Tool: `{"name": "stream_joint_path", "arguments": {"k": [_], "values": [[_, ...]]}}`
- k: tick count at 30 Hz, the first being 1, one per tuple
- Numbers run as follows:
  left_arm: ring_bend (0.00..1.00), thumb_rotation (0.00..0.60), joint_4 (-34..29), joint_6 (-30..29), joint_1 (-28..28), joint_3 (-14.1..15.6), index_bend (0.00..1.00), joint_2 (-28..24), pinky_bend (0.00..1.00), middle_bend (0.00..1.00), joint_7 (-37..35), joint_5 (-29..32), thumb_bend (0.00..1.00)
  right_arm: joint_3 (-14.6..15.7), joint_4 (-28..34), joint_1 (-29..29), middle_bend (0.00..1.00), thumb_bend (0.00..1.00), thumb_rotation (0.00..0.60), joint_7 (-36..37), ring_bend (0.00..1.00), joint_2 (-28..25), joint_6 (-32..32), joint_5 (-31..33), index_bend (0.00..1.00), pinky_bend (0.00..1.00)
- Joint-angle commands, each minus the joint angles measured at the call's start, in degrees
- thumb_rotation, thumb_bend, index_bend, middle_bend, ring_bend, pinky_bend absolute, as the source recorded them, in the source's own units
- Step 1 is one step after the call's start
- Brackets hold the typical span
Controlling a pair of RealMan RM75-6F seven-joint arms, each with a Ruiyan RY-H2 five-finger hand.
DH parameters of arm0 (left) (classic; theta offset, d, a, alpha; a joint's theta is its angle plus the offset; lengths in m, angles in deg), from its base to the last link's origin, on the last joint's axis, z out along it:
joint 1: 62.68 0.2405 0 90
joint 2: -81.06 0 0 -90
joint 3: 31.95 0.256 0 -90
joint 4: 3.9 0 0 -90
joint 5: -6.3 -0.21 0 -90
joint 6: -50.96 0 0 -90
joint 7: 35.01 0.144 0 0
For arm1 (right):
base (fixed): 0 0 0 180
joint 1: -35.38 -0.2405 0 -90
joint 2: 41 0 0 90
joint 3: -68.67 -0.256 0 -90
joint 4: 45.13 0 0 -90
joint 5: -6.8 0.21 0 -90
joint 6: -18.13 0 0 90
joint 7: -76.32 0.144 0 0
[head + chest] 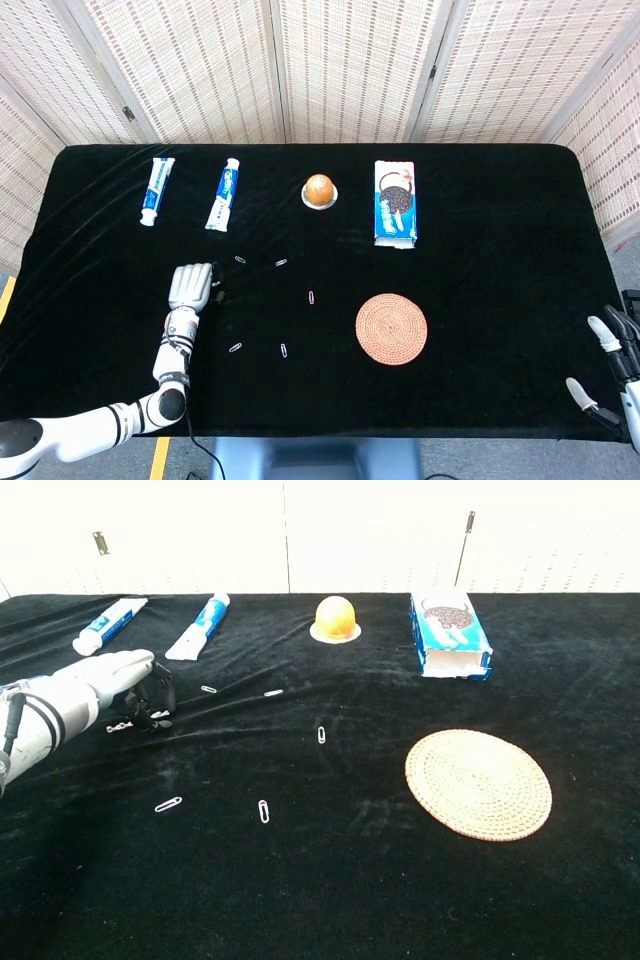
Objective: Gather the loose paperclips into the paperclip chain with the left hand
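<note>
My left hand [190,292] lies low over the black table's left side, seen from the side in the chest view [115,680]. Its dark fingertips [155,700] bend down onto a short paperclip chain [128,723] lying on the cloth; whether they pinch it is unclear. Loose paperclips are scattered to its right: two beyond the hand [240,259] [281,262], one in the middle [311,297], and two nearer the front [236,347] [286,350]. My right hand [608,368] hangs off the table's right edge, fingers apart and holding nothing.
Two toothpaste tubes [156,190] [222,194] lie at the back left. An orange on a small dish [319,190] and a blue cookie box [395,203] sit at the back. A round woven coaster [391,328] lies right of the clips.
</note>
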Motion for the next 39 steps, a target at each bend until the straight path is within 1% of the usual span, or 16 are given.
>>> {"name": "stream_joint_path", "arguments": {"k": [1, 17, 23, 39], "values": [[1.0, 0.6, 0.44, 0.27, -0.05, -0.08, 0.49, -0.05, 1.0, 1.0, -0.55, -0.02, 0.41, -0.08, 0.1, -0.09, 0.0, 0.28, 0.6, -0.06, 0.0, -0.02, -0.27, 0.17, 0.0, 0.0], [1.0, 0.6, 1.88, 1.56, 0.05, 0.32, 0.52, -0.57, 1.0, 1.0, -2.42, -0.12, 0.43, -0.36, 0.77, -0.29, 0.0, 0.28, 0.6, -0.92, 0.0, -0.05, -1.25, 0.57, 0.0, 0.0], [1.0, 0.6, 2.52, 1.68, -0.02, 0.51, 0.53, -0.25, 1.0, 1.0, -2.43, 0.04, 0.43, -0.41, 0.75, -0.23, 0.0, 0.28, 0.6, -0.88, 0.0, -0.08, -1.17, 0.52, 0.0, 0.0], [1.0, 0.6, 3.1, 1.79, -0.06, 0.7, 0.54, -0.12, 1.0, 1.0, -2.28, 0.51, 0.44, -0.52, 0.85, -0.39, 0.0, 0.28, 0.6, -1.05, 0.0, -0.1, -1.55, 0.45, 0.0, 0.0]]}}
